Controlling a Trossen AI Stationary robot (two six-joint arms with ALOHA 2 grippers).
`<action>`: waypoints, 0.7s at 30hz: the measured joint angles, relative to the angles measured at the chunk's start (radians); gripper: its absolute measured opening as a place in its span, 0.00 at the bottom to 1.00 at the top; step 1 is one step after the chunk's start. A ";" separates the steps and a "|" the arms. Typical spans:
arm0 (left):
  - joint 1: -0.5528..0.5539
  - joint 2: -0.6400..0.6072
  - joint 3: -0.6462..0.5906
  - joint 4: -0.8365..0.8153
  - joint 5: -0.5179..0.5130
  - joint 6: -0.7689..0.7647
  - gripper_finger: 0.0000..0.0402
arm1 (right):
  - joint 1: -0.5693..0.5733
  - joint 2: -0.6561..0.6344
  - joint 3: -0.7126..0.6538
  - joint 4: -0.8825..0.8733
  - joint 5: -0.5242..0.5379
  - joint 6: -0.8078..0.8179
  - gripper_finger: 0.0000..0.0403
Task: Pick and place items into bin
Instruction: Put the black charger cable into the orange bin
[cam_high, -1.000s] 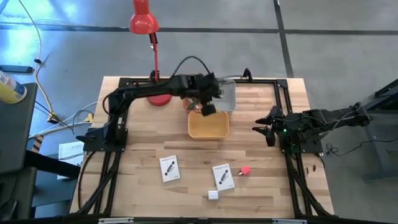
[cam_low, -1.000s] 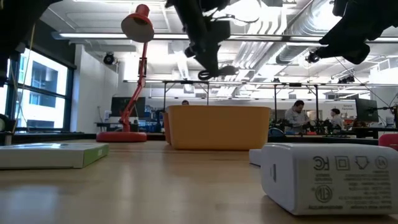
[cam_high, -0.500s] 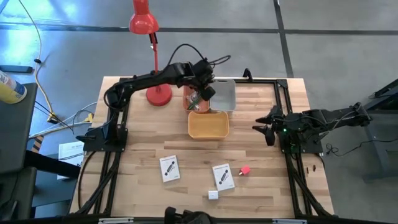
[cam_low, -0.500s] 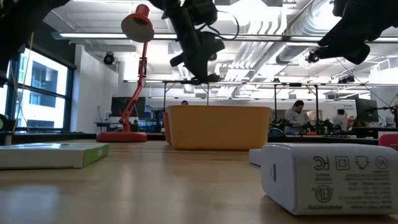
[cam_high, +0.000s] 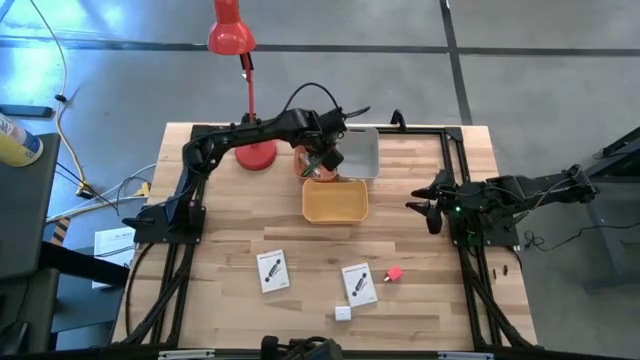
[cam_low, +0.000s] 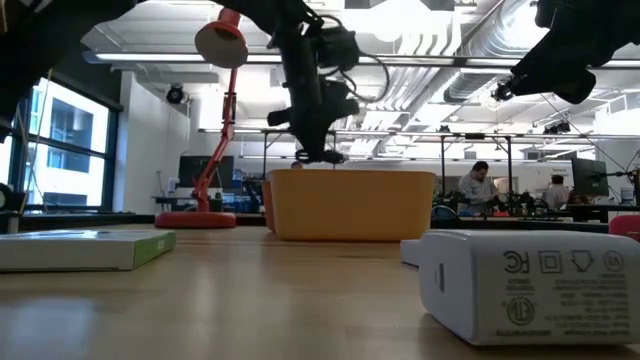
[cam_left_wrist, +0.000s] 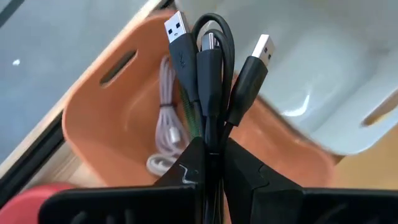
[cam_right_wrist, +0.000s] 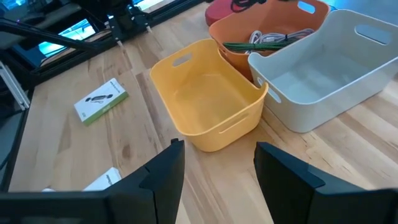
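My left gripper (cam_high: 322, 165) hangs over the orange bin (cam_high: 303, 160) at the table's far side, shut on a folded black cable (cam_left_wrist: 211, 74) with USB plugs. Inside that bin lie a white cable (cam_left_wrist: 163, 134) and a green strip (cam_left_wrist: 188, 112). A yellow bin (cam_high: 335, 202) and a white bin (cam_high: 360, 150) stand beside it. Two white cards (cam_high: 272, 271) (cam_high: 358, 284), a red-pink cube (cam_high: 394, 273) and a white block (cam_high: 343, 313) lie flat on the near part of the table. My right gripper (cam_high: 425, 212) waits open at the right. My left gripper pinches the bundled black cable, several strands together (cam_left_wrist: 211, 134), between its two fingers. The fingers slant down from the table's left. The cable's loop and plugs (cam_left_wrist: 261, 50) stick out past the fingertips, lifted clear above the orange bin.
A red desk lamp (cam_high: 232, 40) stands on its base (cam_high: 258, 155) left of the orange bin. A black frame (cam_high: 455, 150) runs around the table's work area. Open wood lies between the bins and the cards.
My left gripper has carried the black cable from above the yellow bin's far edge toward the table's far left, over the orange bin. It has sunk lower and rolled about its own axis, staying shut on the cable.
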 joint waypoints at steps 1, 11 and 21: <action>0.003 0.003 -0.001 -0.022 -0.005 0.001 0.04 | 0.000 0.000 0.000 0.000 0.000 0.005 0.45; 0.013 0.002 0.000 -0.040 -0.084 0.043 0.04 | 0.000 0.000 0.000 -0.001 0.008 0.005 0.45; 0.013 0.009 0.000 -0.052 -0.089 0.073 0.14 | 0.000 0.000 0.000 -0.002 0.011 -0.006 0.45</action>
